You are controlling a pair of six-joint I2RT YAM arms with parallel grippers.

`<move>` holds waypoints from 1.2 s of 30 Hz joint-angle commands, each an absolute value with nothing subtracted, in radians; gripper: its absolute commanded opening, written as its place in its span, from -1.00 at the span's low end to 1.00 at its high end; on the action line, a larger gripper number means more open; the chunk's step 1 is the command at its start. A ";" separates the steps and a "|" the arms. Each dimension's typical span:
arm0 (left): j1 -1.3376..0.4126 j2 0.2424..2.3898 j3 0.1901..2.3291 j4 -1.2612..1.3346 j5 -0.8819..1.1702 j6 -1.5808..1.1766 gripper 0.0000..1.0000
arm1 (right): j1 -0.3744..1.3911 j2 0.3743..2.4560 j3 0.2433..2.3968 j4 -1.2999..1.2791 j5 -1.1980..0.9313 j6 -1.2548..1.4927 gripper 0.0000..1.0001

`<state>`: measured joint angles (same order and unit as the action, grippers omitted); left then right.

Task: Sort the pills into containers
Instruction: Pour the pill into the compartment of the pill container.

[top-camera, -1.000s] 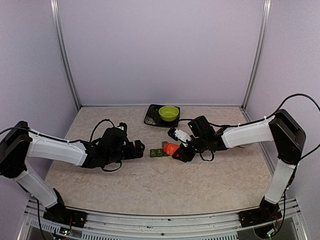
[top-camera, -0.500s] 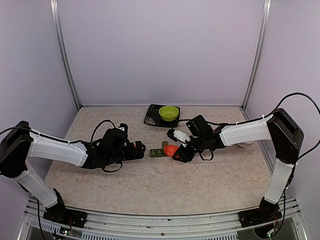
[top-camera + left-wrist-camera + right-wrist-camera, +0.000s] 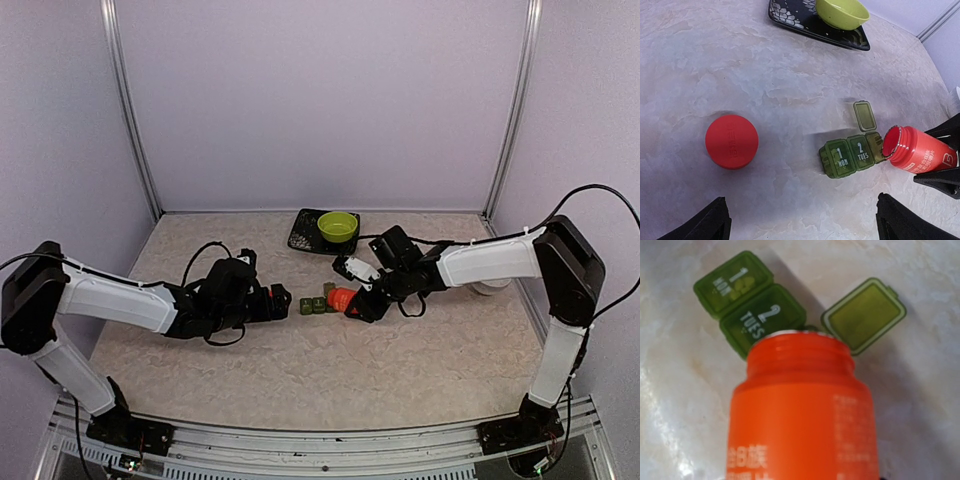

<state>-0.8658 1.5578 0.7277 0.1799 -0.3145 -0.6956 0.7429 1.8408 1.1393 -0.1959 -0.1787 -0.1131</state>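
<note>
The containers (image 3: 852, 155) are three dark green boxes in a row; those marked MON and TUES are closed, and the third has its lid (image 3: 864, 115) flipped open. My right gripper (image 3: 355, 305) is shut on an uncapped orange pill bottle (image 3: 800, 415), tipped on its side with its mouth (image 3: 891, 141) over the third box, hiding the inside. Pale shapes show through the MON lid (image 3: 740, 287); no loose pills are in sight. My left gripper (image 3: 805, 225) stands wide open just left of the containers (image 3: 317, 304), holding nothing.
The bottle's red cap (image 3: 732, 141) lies on the table left of the boxes. A green bowl (image 3: 338, 226) sits on a black tray (image 3: 303, 238) at the back. A white object (image 3: 490, 288) peeks out behind the right arm. Walls close in on both sides.
The right arm has crept slightly left, with the bottle staying tipped at the open box. The left arm has barely moved.
</note>
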 commanded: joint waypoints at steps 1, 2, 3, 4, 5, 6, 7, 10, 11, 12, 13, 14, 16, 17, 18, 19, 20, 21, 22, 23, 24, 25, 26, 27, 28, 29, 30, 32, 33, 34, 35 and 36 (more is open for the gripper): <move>-0.871 1.577 0.726 0.201 -0.303 -0.699 0.98 | 0.740 1.859 1.177 -0.238 -0.170 -0.109 -0.76; -0.870 1.578 0.726 0.201 -0.302 -0.699 0.98 | 0.741 1.863 1.181 -0.242 -0.169 -0.110 -0.76; -0.871 1.578 0.726 0.201 -0.303 -0.699 0.98 | 0.742 1.866 1.184 -0.245 -0.168 -0.110 -0.75; -0.871 1.580 0.726 0.201 -0.302 -0.699 0.98 | 0.742 1.868 1.187 -0.249 -0.167 -0.110 -0.76; -0.870 1.580 0.724 0.201 -0.301 -0.699 0.98 | 0.742 1.869 1.190 -0.252 -0.169 -0.109 -0.75; -0.869 1.581 0.724 0.201 -0.302 -0.699 0.98 | 0.743 1.871 1.195 -0.257 -0.169 -0.111 -0.75; -0.870 1.581 0.723 0.201 -0.302 -0.699 0.98 | 0.744 1.872 1.198 -0.262 -0.168 -0.112 -0.76; -0.871 1.584 0.721 0.205 -0.300 -0.703 0.98 | 0.745 1.877 1.215 -0.280 -0.165 -0.111 -0.75; -0.870 1.586 0.720 0.207 -0.299 -0.703 0.98 | 0.747 1.877 1.221 -0.288 -0.164 -0.112 -0.75; -0.871 1.587 0.719 0.208 -0.297 -0.704 0.98 | 0.747 1.879 1.227 -0.295 -0.165 -0.113 -0.76; -0.871 1.589 0.721 0.210 -0.295 -0.705 0.98 | 0.748 1.880 1.233 -0.300 -0.163 -0.115 -0.75; -0.871 1.590 0.721 0.211 -0.293 -0.706 0.97 | 0.750 1.882 1.238 -0.307 -0.163 -0.118 -0.75; -0.871 1.593 0.721 0.213 -0.291 -0.706 0.98 | 0.752 1.884 1.247 -0.320 -0.160 -0.122 -0.75; -0.871 1.594 0.721 0.214 -0.291 -0.706 0.98 | 0.754 1.884 1.251 -0.325 -0.156 -0.124 -0.75; -0.871 1.595 0.721 0.215 -0.291 -0.706 0.98 | 0.755 1.886 1.255 -0.332 -0.154 -0.127 -0.75; -0.871 1.596 0.721 0.216 -0.290 -0.707 0.98 | 0.756 1.887 1.257 -0.338 -0.152 -0.128 -0.75; -0.871 1.596 0.721 0.217 -0.290 -0.707 0.98 | 0.757 1.886 1.259 -0.341 -0.149 -0.129 -0.76; -0.871 1.598 0.721 0.218 -0.288 -0.707 0.98 | 0.758 1.887 1.261 -0.344 -0.149 -0.129 -0.75; -0.871 1.600 0.721 0.219 -0.287 -0.708 0.98 | 0.759 1.887 1.263 -0.349 -0.151 -0.130 -0.75; -0.872 1.601 0.721 0.219 -0.287 -0.708 0.98 | 0.760 1.888 1.265 -0.353 -0.150 -0.130 -0.75; -0.872 1.601 0.720 0.219 -0.288 -0.707 0.98 | 0.762 1.889 1.267 -0.356 -0.151 -0.131 -0.75; -0.872 1.601 0.719 0.219 -0.288 -0.709 0.98 | 0.762 1.891 1.268 -0.360 -0.152 -0.132 -0.75; -0.872 1.601 0.718 0.221 -0.288 -0.709 0.97 | 0.764 1.892 1.270 -0.364 -0.153 -0.131 -0.75; -0.872 1.601 0.717 0.221 -0.288 -0.710 0.97 | 0.766 1.894 1.272 -0.366 -0.153 -0.130 -0.75; -0.872 1.601 0.716 0.222 -0.288 -0.711 0.97 | 0.768 1.896 1.274 -0.370 -0.152 -0.132 -0.75; -0.873 1.601 0.715 0.221 -0.288 -0.710 0.98 | 0.769 1.898 1.276 -0.372 -0.152 -0.133 -0.75; -0.873 1.601 0.715 0.222 -0.287 -0.712 0.98 | 0.771 1.900 1.278 -0.375 -0.153 -0.135 -0.75; -0.873 1.603 0.713 0.223 -0.287 -0.713 0.98 | 0.773 1.902 1.284 -0.379 -0.152 -0.135 -0.75; -0.873 1.603 0.712 0.224 -0.287 -0.714 0.98 | 0.775 1.902 1.288 -0.382 -0.152 -0.135 -0.75; -0.874 1.602 0.712 0.224 -0.287 -0.715 0.97 | 0.776 1.903 1.291 -0.386 -0.152 -0.135 -0.75; -0.874 1.602 0.711 0.225 -0.288 -0.715 0.98 | 0.779 1.903 1.293 -0.389 -0.150 -0.135 -0.75; -0.874 1.600 0.710 0.225 -0.288 -0.716 0.98 | 0.780 1.902 1.295 -0.391 -0.149 -0.135 -0.75</move>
